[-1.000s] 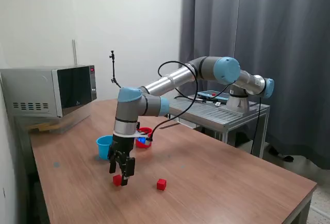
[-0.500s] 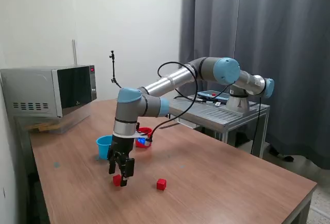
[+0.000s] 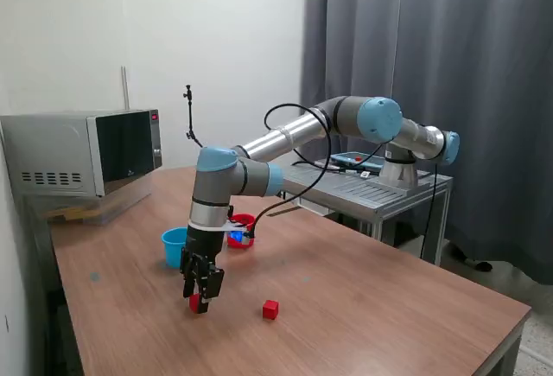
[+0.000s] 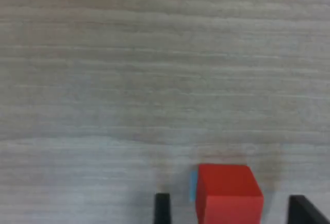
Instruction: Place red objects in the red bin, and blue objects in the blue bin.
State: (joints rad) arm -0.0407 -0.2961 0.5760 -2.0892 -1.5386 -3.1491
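Gripper [image 3: 201, 300] lowered to desk [image 3: 363, 298], jaws apart, straddling red cube [image 4: 228, 193]; no contact confirmed. Cube judged light, rigid, smooth-faced: grip opposite flat sides, centred. Second red cube [image 3: 270, 309] nearby. Red bin [image 3: 243, 231] and blue bin [image 3: 175, 245] behind arm.

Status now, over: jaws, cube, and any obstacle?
Gripper low over the table, jaws open around one red cube, not yet touching. Second red cube lies free right of the gripper in the exterior view. Nothing in the way.
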